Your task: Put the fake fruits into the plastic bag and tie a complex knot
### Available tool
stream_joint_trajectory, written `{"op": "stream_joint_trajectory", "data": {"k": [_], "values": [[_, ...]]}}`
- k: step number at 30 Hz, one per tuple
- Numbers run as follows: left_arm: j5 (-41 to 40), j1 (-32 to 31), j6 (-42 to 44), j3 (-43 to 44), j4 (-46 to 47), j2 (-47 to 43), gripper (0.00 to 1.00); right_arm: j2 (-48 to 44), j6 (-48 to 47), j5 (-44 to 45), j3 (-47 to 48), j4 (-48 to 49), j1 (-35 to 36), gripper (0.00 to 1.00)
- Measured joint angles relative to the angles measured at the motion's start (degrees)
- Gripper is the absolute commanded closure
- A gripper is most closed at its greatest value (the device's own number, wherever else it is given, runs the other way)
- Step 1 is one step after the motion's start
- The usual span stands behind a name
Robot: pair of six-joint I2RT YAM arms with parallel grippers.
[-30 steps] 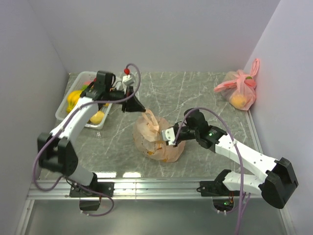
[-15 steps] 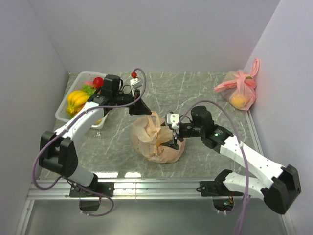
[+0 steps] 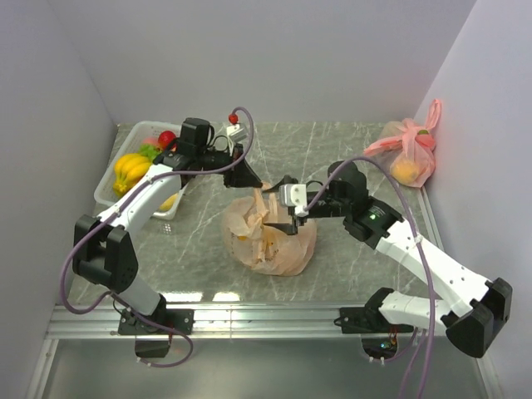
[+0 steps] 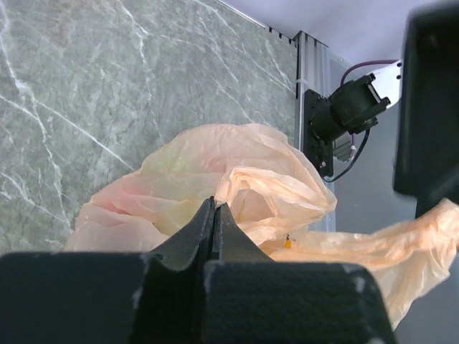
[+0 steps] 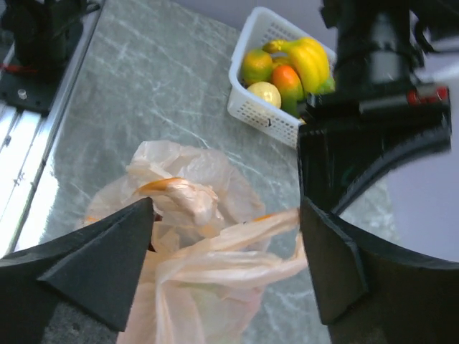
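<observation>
The plastic bag (image 3: 270, 237) sat mid-counter (image 3: 349, 150) near the front edge, one handle (image 5: 237, 240) pinched taut by the left end effector (image 3: 255, 180). The right end effector (image 3: 274, 206) hung spread astride that strand. Closing low, near the bag's mouth, would likely keep the tie tight.

Before us, a crinkly translucent peach-orange plastic bag (image 3: 278, 245), bulging, loose-mouthed, mid-table; glossy many-coloured plastic fruits (image 3: 133, 166) heaped far left.

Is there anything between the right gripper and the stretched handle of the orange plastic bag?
Nothing visible. In the right wrist view the handle of the plastic bag runs across the gap between the open jaws of the right gripper. The left gripper, shut on that handle, is close beyond.
</observation>
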Motion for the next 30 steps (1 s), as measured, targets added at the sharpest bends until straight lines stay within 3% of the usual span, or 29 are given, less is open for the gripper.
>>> {"op": "stream_joint_trajectory", "data": {"k": [2,3,5,6,7,17,19,20,21,24,30], "values": [[0.0,0.0,0.4,0.7,-0.8,0.5,1.00,1.4,-4.1,-0.9,1.0,-1.6,0.9,0.47],[0.0,0.0,0.5,1.1,-1.1,0.7,1.00,2.0,-5.9,-1.1,1.0,-2.3,1.2,0.64],[0.0,0.0,0.8,1.4,-1.8,0.9,1.00,3.0,-8.8,-1.2,1.0,-4.1,1.7,0.82],[0.0,0.0,1.2,1.4,-2.3,0.9,1.00,3.5,-10.1,-0.9,1.0,-5.0,1.8,0.96],[0.0,0.0,1.5,1.5,-2.7,0.9,1.00,4.1,-11.2,-0.6,1.0,-5.9,1.9,1.00],[-0.5,0.2,4.4,1.6,-5.1,0.8,1.00,2.6,-10.6,1.4,0.8,-10.0,1.0,1.00],[-0.6,0.2,4.4,1.6,-5.0,0.8,1.00,1.7,-9.1,2.0,0.8,-10.2,0.5,0.76],[-0.6,0.2,4.4,1.6,-5.0,0.8,1.00,1.2,-8.5,2.3,0.6,-10.0,0.4,0.42],[-0.6,0.3,4.4,1.6,-5.0,0.8,1.00,0.6,-7.8,2.8,0.1,-9.6,0.3,0.33],[-0.5,0.3,4.6,1.7,-5.2,0.8,1.00,-0.6,-7.9,4.0,-1.2,-8.1,0.3,0.25],[-0.4,-0.1,5.0,2.7,-6.8,1.3,1.00,1.5,-15.7,3.2,0.2,-8.2,0.3,0.25]]}}
